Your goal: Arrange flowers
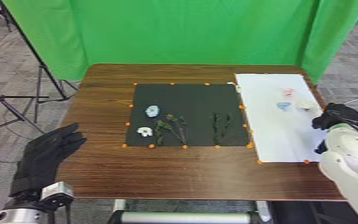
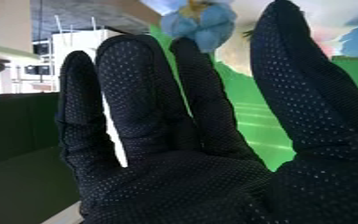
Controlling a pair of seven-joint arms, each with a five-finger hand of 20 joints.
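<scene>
My left hand (image 1: 47,155) is held nearly closed off the table's left side. My right hand (image 1: 340,116) is at the white sheet's right edge, beside a whitish flower (image 1: 306,104). On that sheet are also a blue flower (image 1: 284,105) and a pink flower (image 1: 288,92). The black mat (image 1: 198,95) bears a pale blue flower (image 1: 152,111), a white flower (image 1: 145,131), leafy green stems (image 1: 177,131) and two thin stems (image 1: 217,125). In the right wrist view, my right hand (image 2: 175,175) has straight fingers, and a blue flower (image 2: 199,25) appears by one fingertip; contact is unclear.
The white sheet (image 1: 282,135) lies right of the mat on the brown table (image 1: 184,175). Small orange markers line the edges of mat and sheet. A green cloth (image 1: 193,35) hangs behind the table, and black tripod legs (image 1: 40,85) stand at the left.
</scene>
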